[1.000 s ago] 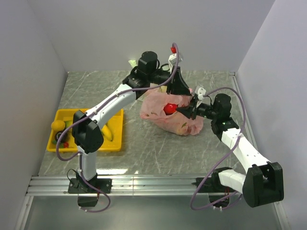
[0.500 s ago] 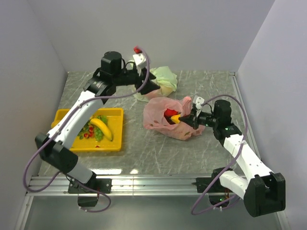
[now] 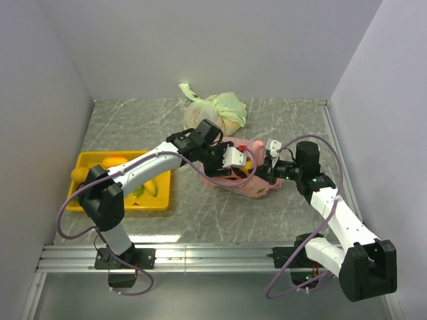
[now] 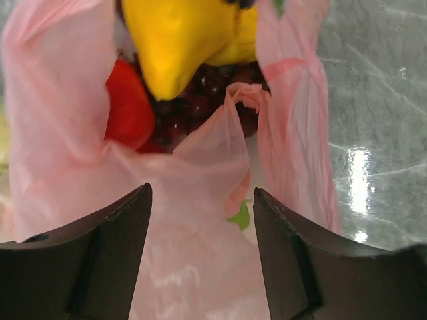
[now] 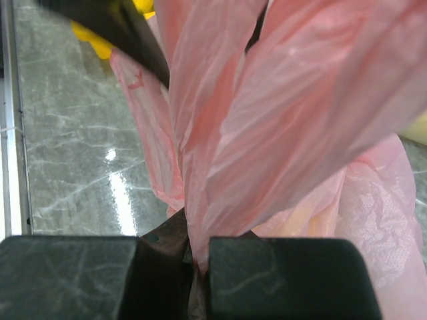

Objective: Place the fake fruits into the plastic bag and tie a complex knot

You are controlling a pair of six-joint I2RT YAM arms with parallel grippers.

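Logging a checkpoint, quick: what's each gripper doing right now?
Left gripper: open, nothing gripped, poised over the plastic bag.
Right gripper: shut, pinching the plastic bag.

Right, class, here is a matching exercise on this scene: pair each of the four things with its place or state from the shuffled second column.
Things
1. left gripper
2. right gripper
3. yellow tray
4. pale green knotted bag

Places or states
A. at the back of the table, near the wall
B. shut on the pink plastic bag
C. open, above the mouth of the pink plastic bag
D. on the left of the table, with fake fruits in it

Pairs: 1-C; 2-B; 3-D; 4-A
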